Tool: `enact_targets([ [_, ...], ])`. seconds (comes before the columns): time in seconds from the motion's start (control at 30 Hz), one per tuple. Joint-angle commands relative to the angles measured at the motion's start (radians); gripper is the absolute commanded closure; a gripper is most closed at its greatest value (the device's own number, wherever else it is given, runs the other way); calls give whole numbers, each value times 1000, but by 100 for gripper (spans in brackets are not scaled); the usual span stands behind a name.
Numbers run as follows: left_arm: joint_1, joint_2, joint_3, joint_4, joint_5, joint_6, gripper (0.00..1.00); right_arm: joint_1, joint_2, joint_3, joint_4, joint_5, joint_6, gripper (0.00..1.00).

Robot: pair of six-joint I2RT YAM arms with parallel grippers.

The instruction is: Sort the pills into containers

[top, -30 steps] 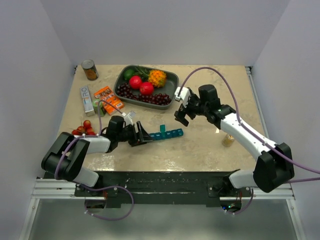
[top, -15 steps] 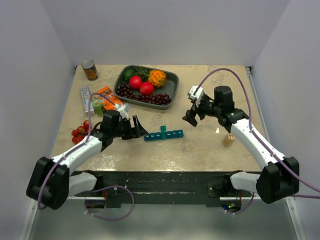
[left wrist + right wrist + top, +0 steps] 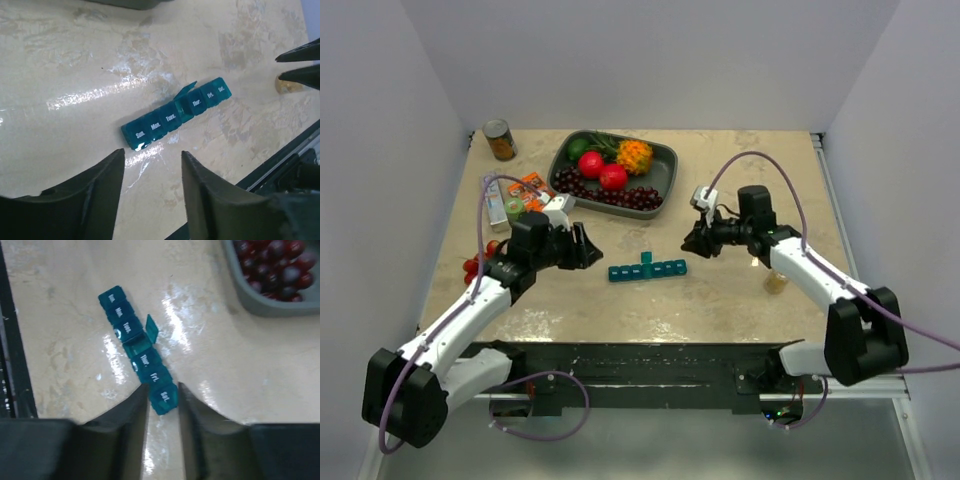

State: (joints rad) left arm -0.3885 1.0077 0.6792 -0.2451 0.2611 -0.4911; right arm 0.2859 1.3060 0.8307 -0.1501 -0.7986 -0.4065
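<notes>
the top camera looks down from high behind the near edge over the whole table (image 3: 740, 300). both wrist cameras look down close, sharing the teal pill organizer (image 3: 170, 117) from opposite ends.

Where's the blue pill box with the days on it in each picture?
Top external: the pill box lies mid-table, in front of the fruit tray.
Left wrist: pill box near the middle, slanting up to the right.
Right wrist: pill box left of centre, running down toward the bottom middle.
Shared landmark: its one raised lid.
</notes>
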Motion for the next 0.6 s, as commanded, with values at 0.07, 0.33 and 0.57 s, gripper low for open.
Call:
enact_targets([
  [0.07,2,115,-98,308,223,-79,75,70,154,80,-31,-37,12,80],
  [0.33,-12,403,-81,556,362,-141,100,78,308,154,-98,-19,-5,83],
  [0.57,-20,561,-55,593,368,-135,100,99,384,166,-101,39,14,85],
])
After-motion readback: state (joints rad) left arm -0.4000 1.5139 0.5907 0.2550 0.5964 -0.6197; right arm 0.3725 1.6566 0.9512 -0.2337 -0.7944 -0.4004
